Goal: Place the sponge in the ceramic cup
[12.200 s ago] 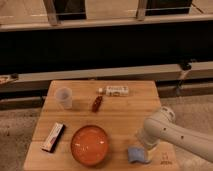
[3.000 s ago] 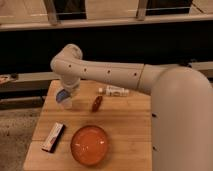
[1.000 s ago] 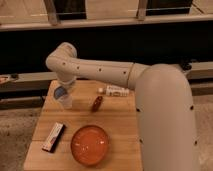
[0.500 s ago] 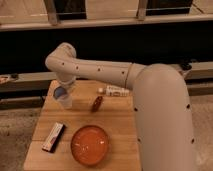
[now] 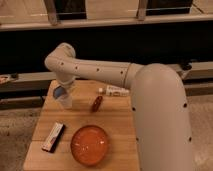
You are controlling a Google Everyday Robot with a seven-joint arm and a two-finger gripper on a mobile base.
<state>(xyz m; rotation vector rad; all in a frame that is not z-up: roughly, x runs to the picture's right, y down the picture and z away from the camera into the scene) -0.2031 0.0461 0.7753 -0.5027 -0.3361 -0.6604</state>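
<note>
My gripper (image 5: 62,93) hangs at the far left of the wooden table (image 5: 120,132), at the end of the white arm that reaches across from the right. It is shut on the sponge (image 5: 59,92), a small blue-grey pad. The sponge sits right at the mouth of the ceramic cup (image 5: 66,102), a pale tumbler standing directly below the gripper. The gripper and sponge hide the cup's rim, so I cannot tell whether the sponge touches it.
An orange bowl (image 5: 90,145) sits at the front middle. A mostly white flat box (image 5: 53,136) lies to its left. A small red-brown packet (image 5: 96,103) and a white tube (image 5: 116,91) lie behind the bowl, right of the cup.
Almost nothing has shifted in the last second: the gripper stays over the cup with the sponge in it.
</note>
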